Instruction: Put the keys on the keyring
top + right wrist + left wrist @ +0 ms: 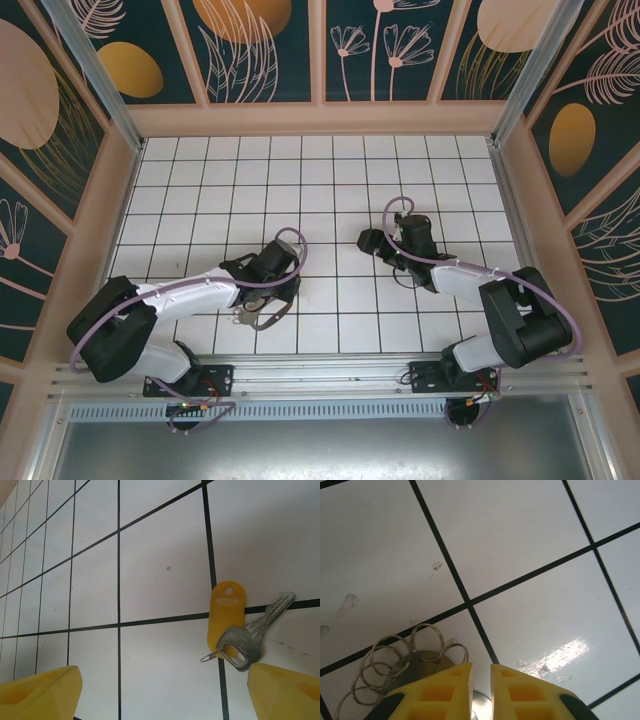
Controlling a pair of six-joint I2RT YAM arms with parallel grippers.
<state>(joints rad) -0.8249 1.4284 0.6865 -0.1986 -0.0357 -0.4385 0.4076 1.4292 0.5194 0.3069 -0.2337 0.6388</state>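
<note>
The keys (248, 636) are one silver key on a small split ring with a yellow plastic tag (226, 611). They lie flat on the white tiles, just inside the right finger of my right gripper (165, 680), which is wide open and holds nothing. The keyring (262, 318) lies on the floor under my left gripper (274, 290). In the left wrist view its thin wire loops (427, 636) and a dark round disc (418, 663) sit left of the yellow fingers. My left gripper (481, 668) is nearly shut, with a silvery metal part (483, 706) in the narrow gap.
The floor is white tile with black grout lines (320, 200). Patterned walls (320, 50) enclose it on three sides, and a metal rail (330, 375) runs along the near edge by the arm bases. Small scuffs mark the tiles (347, 602).
</note>
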